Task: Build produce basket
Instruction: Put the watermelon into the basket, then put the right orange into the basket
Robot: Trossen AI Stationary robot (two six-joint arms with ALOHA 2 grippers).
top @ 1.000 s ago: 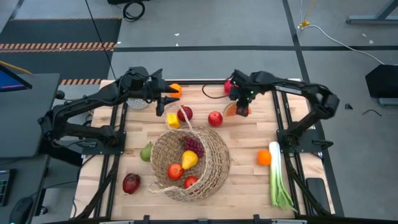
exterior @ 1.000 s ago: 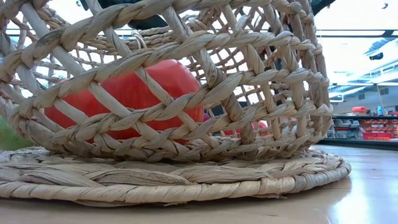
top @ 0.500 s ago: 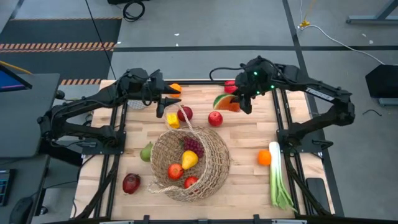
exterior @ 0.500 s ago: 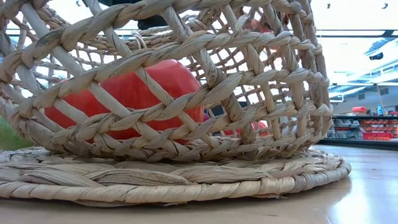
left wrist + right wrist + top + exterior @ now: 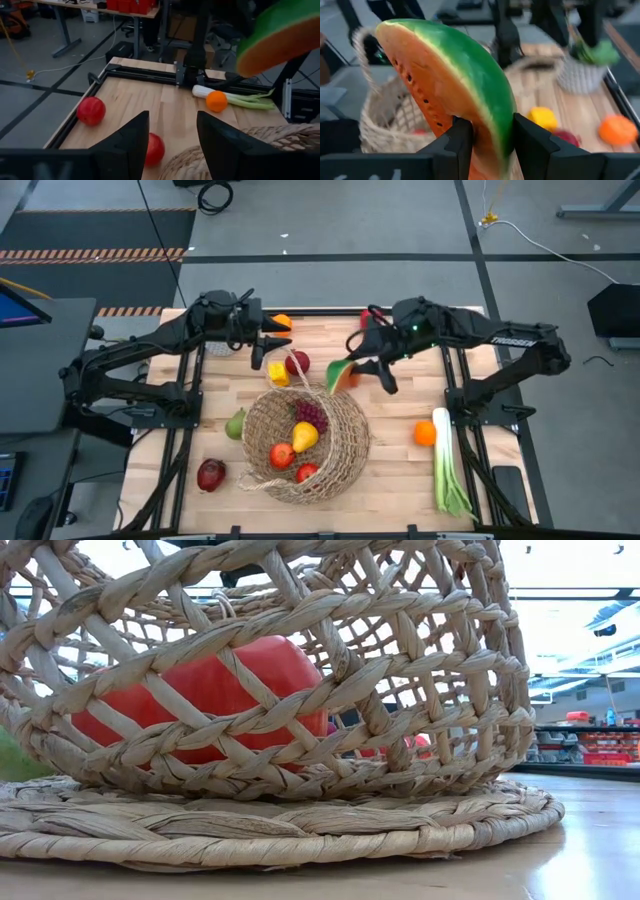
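The watermelon slice, just above centre in the high view at the far rim of the basket, looks rigid, light and smooth-skinned, best pinched across its flat faces. The right gripper is clenched on it so; the left gripper, upper left, hangs released.

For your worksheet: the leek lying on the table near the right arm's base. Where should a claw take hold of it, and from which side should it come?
Grip the leek on its firm white shaft, near the end beside the orange, not the splayed green leaves. Come straight down from above, fingers straddling the stalk across its width: it lies flat and long on the table, so probably only its narrow width fits between them.
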